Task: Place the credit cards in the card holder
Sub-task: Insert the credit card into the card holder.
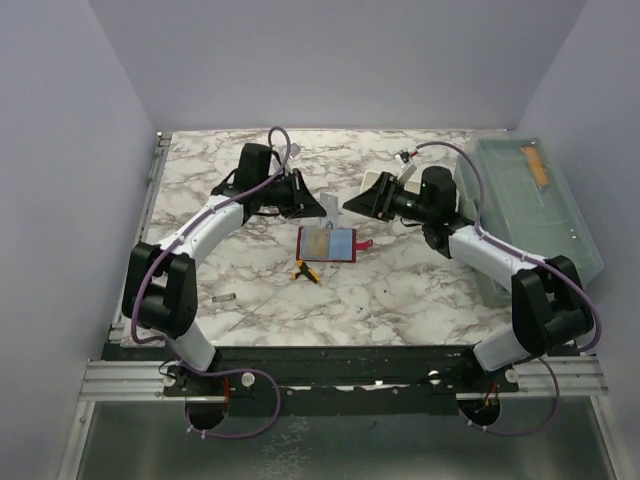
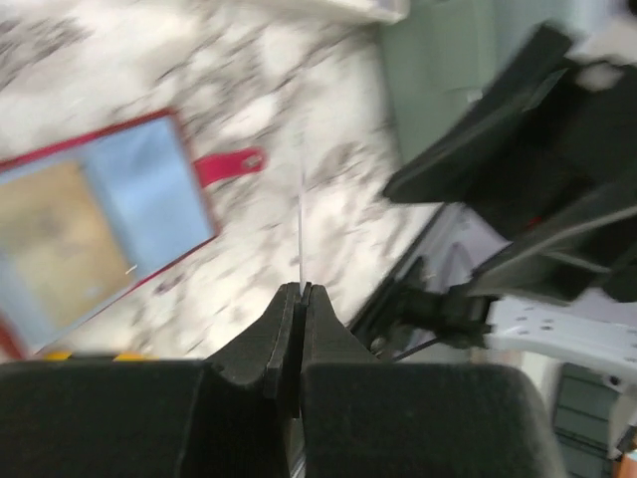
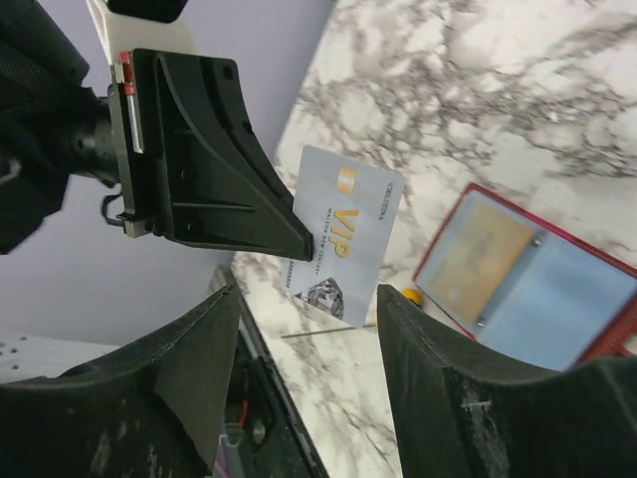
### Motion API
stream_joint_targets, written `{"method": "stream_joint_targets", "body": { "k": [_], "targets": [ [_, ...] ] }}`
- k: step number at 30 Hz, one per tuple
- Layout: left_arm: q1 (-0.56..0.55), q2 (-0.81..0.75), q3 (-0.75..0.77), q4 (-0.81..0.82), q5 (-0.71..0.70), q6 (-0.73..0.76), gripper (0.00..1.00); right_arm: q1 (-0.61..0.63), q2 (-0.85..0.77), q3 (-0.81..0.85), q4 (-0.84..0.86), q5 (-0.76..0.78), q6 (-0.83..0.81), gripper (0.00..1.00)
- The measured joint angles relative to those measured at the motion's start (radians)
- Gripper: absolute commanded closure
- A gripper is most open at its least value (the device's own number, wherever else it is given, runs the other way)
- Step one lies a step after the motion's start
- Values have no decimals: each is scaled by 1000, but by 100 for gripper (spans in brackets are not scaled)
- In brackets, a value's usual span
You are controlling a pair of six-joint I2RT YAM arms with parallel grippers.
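Note:
The red card holder point(image 1: 328, 244) lies open on the marble table, with the tan-gold card point(image 1: 318, 243) lying on its left half. My left gripper point(image 1: 312, 205) is shut on the silver VIP card point(image 1: 328, 208) and holds it upright above the table, just behind the holder. In the left wrist view the card point(image 2: 301, 214) shows edge-on above the gripper point(image 2: 301, 291), with the holder point(image 2: 149, 189) to the left. My right gripper point(image 1: 352, 203) is open and empty, facing the card point(image 3: 343, 227), which hangs just beyond its fingertips point(image 3: 388, 304). The right wrist view also shows the holder point(image 3: 582, 299).
A yellow-handled thin tool point(image 1: 305, 272) lies just in front of the holder. A white tray point(image 1: 378, 183) sits behind the right arm. A large clear lidded bin point(image 1: 535, 205) stands along the right edge. A small grey item point(image 1: 222, 298) lies at the front left.

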Motion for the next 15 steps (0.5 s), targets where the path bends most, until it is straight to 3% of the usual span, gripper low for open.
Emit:
{"method": "stream_joint_targets", "body": {
  "k": [3,5,12,15],
  "targets": [
    [11,49,32,-212,-62,156,100,-8,36,38,-118,4,-89,42],
    [15,80,32,-301,-80,211,100,-13,91,77,-195,-3,-145,57],
    [16,249,59,-450,-80,326,100,-14,348,232,-414,-42,-312,91],
    [16,311,103,-467,-71,345,100,-14,412,261,-472,-42,-361,98]
  ]
}}
